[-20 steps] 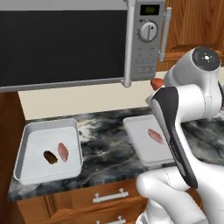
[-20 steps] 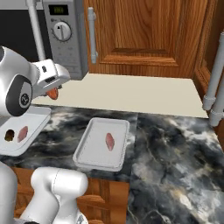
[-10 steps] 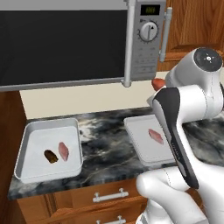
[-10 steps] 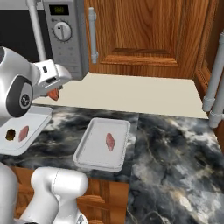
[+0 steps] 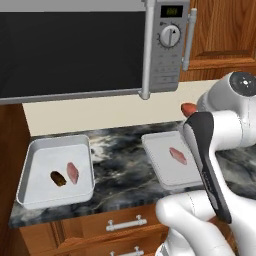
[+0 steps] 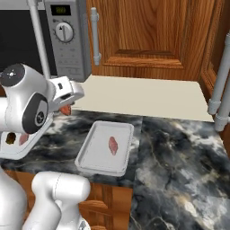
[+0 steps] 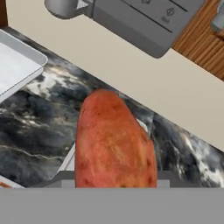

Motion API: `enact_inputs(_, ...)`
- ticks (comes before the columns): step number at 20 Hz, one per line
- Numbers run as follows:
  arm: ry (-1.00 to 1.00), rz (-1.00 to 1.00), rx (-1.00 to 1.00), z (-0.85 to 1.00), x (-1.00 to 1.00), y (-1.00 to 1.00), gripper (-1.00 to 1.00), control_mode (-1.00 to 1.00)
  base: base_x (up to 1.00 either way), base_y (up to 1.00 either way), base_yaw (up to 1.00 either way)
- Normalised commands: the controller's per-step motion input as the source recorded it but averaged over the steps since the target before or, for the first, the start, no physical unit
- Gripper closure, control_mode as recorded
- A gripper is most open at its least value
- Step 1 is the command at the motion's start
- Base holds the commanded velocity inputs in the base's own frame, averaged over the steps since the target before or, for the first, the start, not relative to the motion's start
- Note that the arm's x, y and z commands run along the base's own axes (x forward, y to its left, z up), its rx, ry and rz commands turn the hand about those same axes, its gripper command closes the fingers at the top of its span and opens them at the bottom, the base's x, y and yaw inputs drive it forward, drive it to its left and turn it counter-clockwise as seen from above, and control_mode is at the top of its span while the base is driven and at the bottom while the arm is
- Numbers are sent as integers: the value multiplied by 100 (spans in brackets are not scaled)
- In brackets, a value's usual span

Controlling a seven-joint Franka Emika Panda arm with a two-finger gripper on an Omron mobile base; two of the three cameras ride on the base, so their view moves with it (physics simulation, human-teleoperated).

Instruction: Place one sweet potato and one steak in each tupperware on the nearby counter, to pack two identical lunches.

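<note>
My gripper [image 6: 67, 106] is shut on the orange-red sweet potato [image 6: 66, 109], which hangs above the counter [image 6: 179, 152] at the far left corner of the right tupperware [image 6: 96, 150]. That potato [image 7: 113, 140] looms large in the hand view, and its end pokes out past my arm [image 5: 188, 108]. One steak [image 6: 113, 145] lies in the right tupperware [image 5: 156, 145]. The left tupperware [image 5: 31, 150] holds the dark brown sweet potato [image 5: 58, 178] beside the other steak [image 5: 73, 172].
A microwave [image 5: 170, 45] with its dark door [image 5: 70, 47] shut hangs above the counter. Wooden cabinets [image 6: 148, 36] line the back wall. Drawers with silver handles [image 5: 125, 225] sit under the stone top. My own arm [image 5: 210, 165] covers part of the right tupperware.
The gripper with the orange-red sweet potato has sunk a little and shifted toward the right tupperware. Nothing else has moved.
</note>
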Motion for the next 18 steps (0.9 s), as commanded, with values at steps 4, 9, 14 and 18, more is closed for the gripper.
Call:
enact_inputs(4, 0, 0, 0, -83, 0, -11, 100, -100, 0, 0, 0)
enact_inputs(9, 5, -1, 0, -80, 0, -1, 100, -100, 0, 0, 0)
enact_inputs(14, 9, -3, 0, -59, 1, 0, 100, -100, 0, 0, 0)
enact_inputs(18, 8, -2, 1, -44, 7, 0, 100, -100, 0, 0, 0)
